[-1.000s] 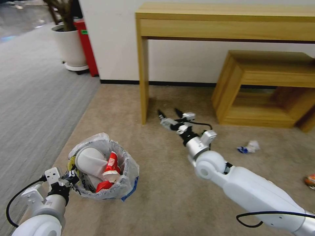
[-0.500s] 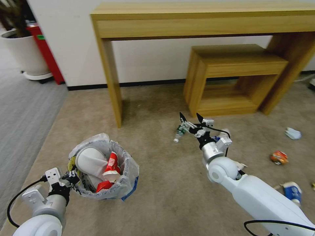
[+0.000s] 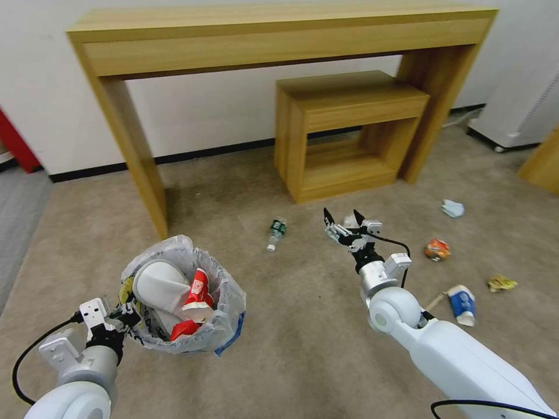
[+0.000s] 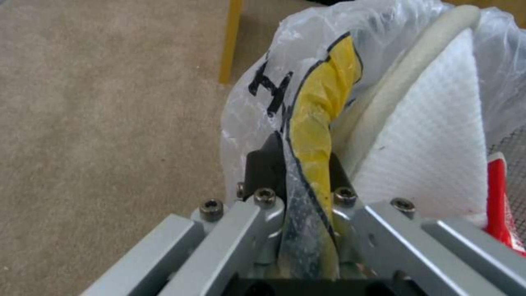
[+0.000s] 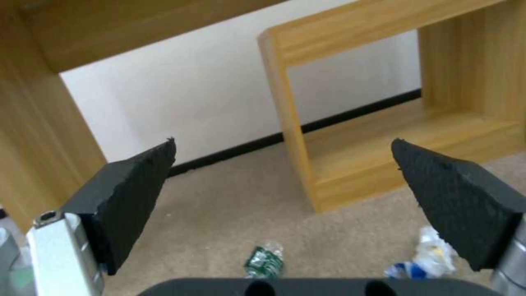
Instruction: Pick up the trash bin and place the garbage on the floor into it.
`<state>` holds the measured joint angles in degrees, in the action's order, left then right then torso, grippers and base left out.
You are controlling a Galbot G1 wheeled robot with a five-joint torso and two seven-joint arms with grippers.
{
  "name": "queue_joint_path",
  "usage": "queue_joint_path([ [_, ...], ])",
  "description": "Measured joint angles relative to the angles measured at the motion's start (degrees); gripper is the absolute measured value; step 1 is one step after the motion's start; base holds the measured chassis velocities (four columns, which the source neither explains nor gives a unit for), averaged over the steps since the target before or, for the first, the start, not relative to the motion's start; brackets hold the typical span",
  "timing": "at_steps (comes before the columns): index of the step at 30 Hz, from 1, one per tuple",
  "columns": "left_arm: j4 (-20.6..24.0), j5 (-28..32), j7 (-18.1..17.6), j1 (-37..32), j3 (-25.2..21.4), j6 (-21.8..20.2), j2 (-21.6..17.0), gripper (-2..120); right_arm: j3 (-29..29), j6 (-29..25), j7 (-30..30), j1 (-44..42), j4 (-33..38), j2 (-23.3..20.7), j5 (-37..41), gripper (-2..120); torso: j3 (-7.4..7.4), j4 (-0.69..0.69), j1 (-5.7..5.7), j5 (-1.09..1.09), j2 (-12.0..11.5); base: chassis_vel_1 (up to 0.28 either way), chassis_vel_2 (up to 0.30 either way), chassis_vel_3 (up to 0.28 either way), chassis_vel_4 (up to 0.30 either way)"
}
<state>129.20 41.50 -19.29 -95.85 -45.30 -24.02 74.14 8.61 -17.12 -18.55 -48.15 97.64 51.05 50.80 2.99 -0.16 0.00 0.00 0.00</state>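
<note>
The trash bin [image 3: 224, 317], lined with a crinkly whitish bag, hangs over the beige floor [image 3: 303, 361] with my left gripper [image 3: 125, 314] shut on its rim. It holds a white slipper [image 3: 156, 285] and red wrappers [image 3: 198, 291]. The left wrist view has the left gripper [image 4: 304, 164] pinching bag and rim where the bag is printed yellow. My right gripper [image 3: 343, 223] is open and empty above the carpet. Garbage lies around: a plastic bottle [image 3: 276, 231], crushed can [image 3: 437, 249], crumpled paper [image 3: 452, 208], yellow wrapper [image 3: 502, 283], blue-white cup [image 3: 462, 304]. Beyond the open right gripper [image 5: 284, 142] lie the bottle [image 5: 264, 259] and crumpled paper [image 5: 427, 257].
A long wooden console table [image 3: 279, 35] stands against the wall, with a low wooden stool [image 3: 349, 96] under it. A white appliance [image 3: 518, 110] stands at the far right. Grey ribbed carpet [image 3: 17, 221] borders the left. Bare carpet lies between the bin and the right arm.
The camera has swung to the right, so the tables shifted left and more litter came into view at the right. The left arm keeps its pose, while the right gripper has moved down and sideways; the bin stays held.
</note>
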Motion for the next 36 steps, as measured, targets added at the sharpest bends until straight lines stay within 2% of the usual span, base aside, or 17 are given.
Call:
queue_joint_path([
  [4, -0.04, -0.01, -0.01, 0.02, -0.17, 0.1, 0.01, 3, -0.34, -0.06, -0.66, -0.37, -0.16, 0.4, -0.43, 100, 0.0, 0.04, 0.0, 0.0, 0.0, 0.0, 0.0, 0.0, 0.0],
  [18, -0.08, 0.16, -0.31, -0.05, -0.98, 0.2, -0.06, 3, -1.54, -1.7, -1.25, -1.3, -1.29, 1.07, -4.72, 100, 0.0, 0.01, 0.0, 0.0, 0.0, 0.0, 0.0, 0.0, 0.0],
  [25, -1.5, 0.52, -0.76, 0.02, -1.47, -0.31, -0.42, 3, -2.43, -2.15, -1.21, -1.97, -1.62, 0.99, -5.81, 100, 0.0, 0.02, 0.0, 0.0, 0.0, 0.0, 0.0, 0.0, 0.0],
  [36, -2.97, 3.74, -0.82, -0.51, -3.88, -2.33, -4.27, 3, -6.17, -2.52, -1.64, -4.38, -1.49, 0.54, -7.01, 100, 0.0, 0.01, 0.0, 0.0, 0.0, 0.0, 0.0, 0.0, 0.0],
])
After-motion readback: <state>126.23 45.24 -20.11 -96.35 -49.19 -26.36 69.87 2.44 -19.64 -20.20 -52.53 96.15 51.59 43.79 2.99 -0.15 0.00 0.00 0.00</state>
